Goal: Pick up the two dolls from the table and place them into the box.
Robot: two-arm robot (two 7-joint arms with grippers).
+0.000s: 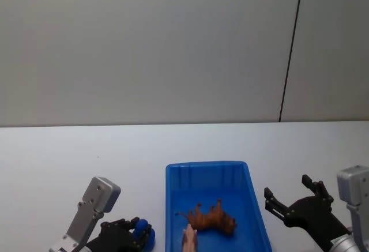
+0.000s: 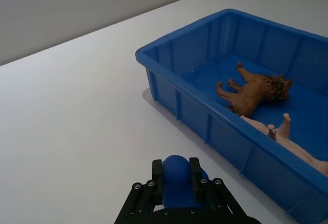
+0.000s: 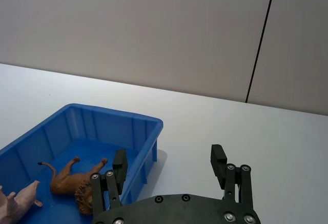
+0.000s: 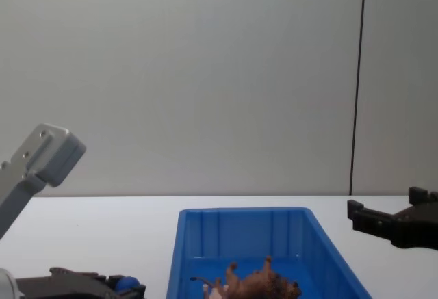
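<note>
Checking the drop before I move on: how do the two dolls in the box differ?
The brown doll is reddish-brown and shaggy-maned; the pink doll is pale and smooth. The brown doll lies nearer the middle of the box, the pink doll closer to the robot's end. Both lie tipped over inside it.

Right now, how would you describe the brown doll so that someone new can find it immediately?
Look for the large blue box on the white table, between the two grippers. On its floor lies the brown doll, on its side with its legs up. It is shaggy and reddish-brown, while the pink doll beside it is pale and smooth.
</note>
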